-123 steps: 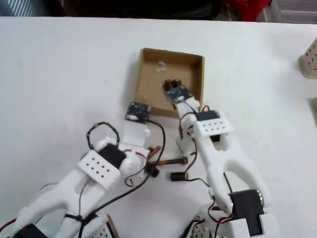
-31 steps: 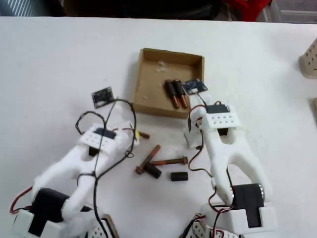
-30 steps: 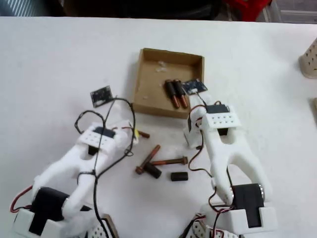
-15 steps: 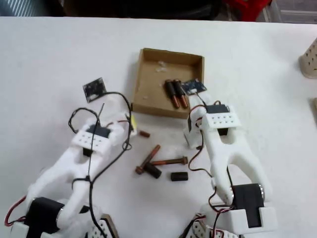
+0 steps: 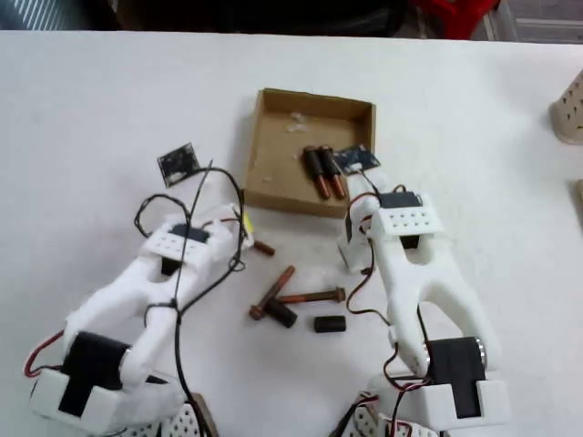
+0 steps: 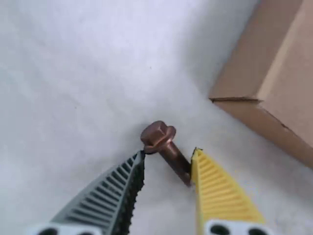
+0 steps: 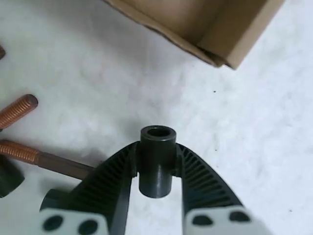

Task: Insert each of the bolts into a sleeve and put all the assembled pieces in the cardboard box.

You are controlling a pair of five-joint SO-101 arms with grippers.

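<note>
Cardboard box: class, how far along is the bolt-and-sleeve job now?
Done: two assembled pieces lie in the cardboard box. In hand: the right gripper clamps a sleeve; the left gripper straddles a bolt on the table. Left: two more bolts and two sleeves outside the box.

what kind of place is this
Probably a robotics lab bench: the left arm and right arm sit at a white table, with loose bolts, a sleeve and a cardboard box.

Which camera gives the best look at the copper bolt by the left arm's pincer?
The left wrist view: the bolt lies close up inside the left pincer, its head clear. The high view shows the bolt small beside that arm.
</note>
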